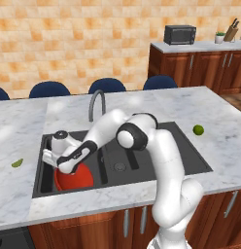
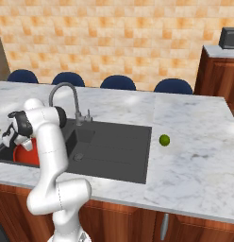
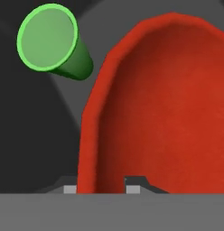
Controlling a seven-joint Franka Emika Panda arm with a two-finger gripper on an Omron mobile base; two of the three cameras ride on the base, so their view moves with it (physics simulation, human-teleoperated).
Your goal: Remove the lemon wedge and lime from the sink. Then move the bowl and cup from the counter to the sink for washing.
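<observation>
My gripper (image 1: 64, 168) (image 3: 101, 188) is down in the left basin of the dark sink (image 1: 142, 155) (image 2: 114, 142), open around the rim of the red bowl (image 1: 75, 179) (image 2: 25, 154) (image 3: 168, 113). The bowl stands tilted in the basin, its rim between the two fingertips. The green cup (image 3: 50, 40) stands upright on the basin floor just beyond the bowl. On the marble counter (image 1: 190, 107) (image 2: 194, 142), the lime (image 1: 198, 130) (image 2: 164, 140) rests right of the sink. The lemon wedge (image 1: 17, 163) lies on the counter left of the sink.
The curved grey faucet (image 1: 95, 99) (image 2: 64, 90) rises behind the sink, close to my forearm. Blue chairs (image 1: 107, 85) line the far side of the island. A microwave (image 1: 180, 34) sits on the far counter.
</observation>
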